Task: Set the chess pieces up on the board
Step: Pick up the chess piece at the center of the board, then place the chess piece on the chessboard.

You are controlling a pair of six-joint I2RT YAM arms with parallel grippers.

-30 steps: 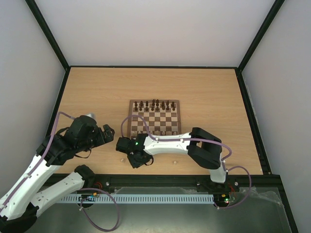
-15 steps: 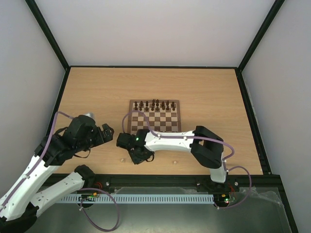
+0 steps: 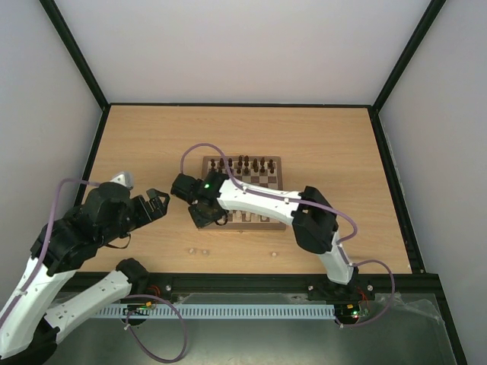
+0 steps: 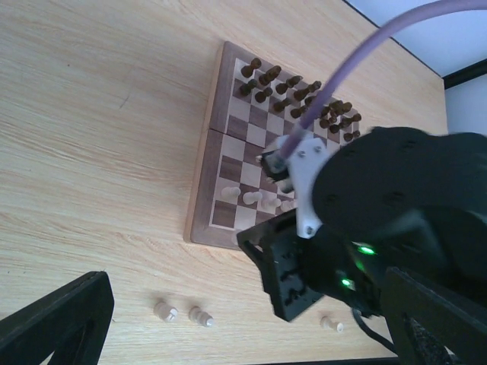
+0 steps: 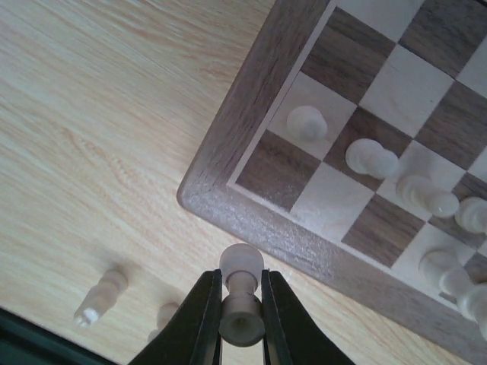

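My right gripper (image 5: 241, 285) is shut on a cream rook (image 5: 242, 262), held top toward the camera just off the near-left corner of the board (image 5: 251, 205). Seen from above, this gripper (image 3: 202, 219) hangs at that corner of the board (image 3: 278, 163). Dark chess pieces (image 3: 242, 163) fill the far rows. Several cream pieces (image 5: 370, 158) stand on the near side. My left gripper (image 3: 160, 204) is open and empty, left of the board over bare table. Its fingers (image 4: 57, 319) frame the right arm's wrist.
Three cream pieces lie on the tabletop near the front edge: two close together (image 3: 196, 249) and one farther right (image 3: 272, 252). In the right wrist view two of them (image 5: 103, 293) lie below and left of the held rook. Black frame rails (image 3: 91, 160) border the table.
The right gripper has closed on a cream rook near the table's front and carried it away to the board's near-left corner. The left arm has drawn back slightly to the left.
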